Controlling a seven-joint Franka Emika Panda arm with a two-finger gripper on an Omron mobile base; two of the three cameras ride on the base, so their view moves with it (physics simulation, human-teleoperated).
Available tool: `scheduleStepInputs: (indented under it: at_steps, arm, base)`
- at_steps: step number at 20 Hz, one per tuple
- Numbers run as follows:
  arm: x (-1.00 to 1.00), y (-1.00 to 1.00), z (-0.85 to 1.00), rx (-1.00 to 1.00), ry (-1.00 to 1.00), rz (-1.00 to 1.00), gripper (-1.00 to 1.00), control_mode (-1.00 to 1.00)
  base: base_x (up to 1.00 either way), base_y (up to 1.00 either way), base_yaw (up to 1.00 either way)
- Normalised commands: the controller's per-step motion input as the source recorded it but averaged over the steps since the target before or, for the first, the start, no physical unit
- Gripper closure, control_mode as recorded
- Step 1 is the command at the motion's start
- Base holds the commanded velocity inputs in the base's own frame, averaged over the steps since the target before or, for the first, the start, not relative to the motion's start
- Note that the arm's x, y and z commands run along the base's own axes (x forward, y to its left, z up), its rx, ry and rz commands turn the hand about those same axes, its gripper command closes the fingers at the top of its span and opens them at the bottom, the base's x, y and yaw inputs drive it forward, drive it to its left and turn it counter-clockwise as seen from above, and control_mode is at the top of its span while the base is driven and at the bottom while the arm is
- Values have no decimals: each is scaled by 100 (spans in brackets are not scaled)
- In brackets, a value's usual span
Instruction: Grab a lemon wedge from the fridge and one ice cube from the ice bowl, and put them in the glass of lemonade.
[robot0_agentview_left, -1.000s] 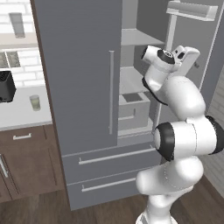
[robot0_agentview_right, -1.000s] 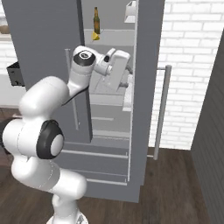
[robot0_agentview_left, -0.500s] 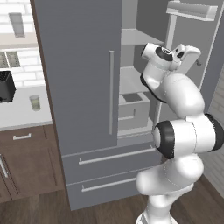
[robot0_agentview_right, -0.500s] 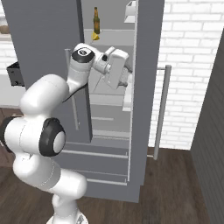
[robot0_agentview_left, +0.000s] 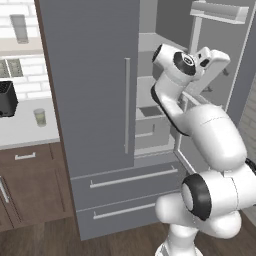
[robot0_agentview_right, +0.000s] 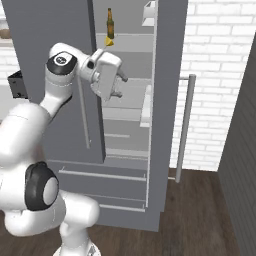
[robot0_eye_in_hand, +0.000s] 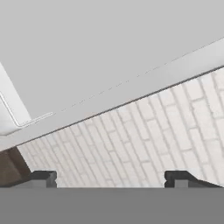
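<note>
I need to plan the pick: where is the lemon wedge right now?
In the right base view, the lemon wedge sits on an upper shelf inside the open fridge, right beside the brown bottle, above the pincer.

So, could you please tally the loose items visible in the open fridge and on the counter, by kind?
Brown bottle: 1
Lemon wedge: 1
Glass of lemonade: 1
Black toaster: 1
Total: 4
</note>
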Motion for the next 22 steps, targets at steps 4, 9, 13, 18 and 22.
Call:
scheduleStepInputs:
  at_steps: [4, 9, 13, 18, 22]
  arm:
    - [-68, 69, 7, 15, -18, 19, -100, -100]
    - [-39, 77, -24, 32, -14, 29, -100, -100]
    - [-23, 74, -44, 37, -9, 35, -100, -100]
    - [-19, 75, -56, 36, -6, 37, -100, -100]
    - [-2, 67, -50, 33, -7, 40, -100, -100]
  base:
    - [0, 0, 0]
    - [0, 0, 0]
    - [0, 0, 0]
    - [0, 0, 0]
    - [0, 0, 0]
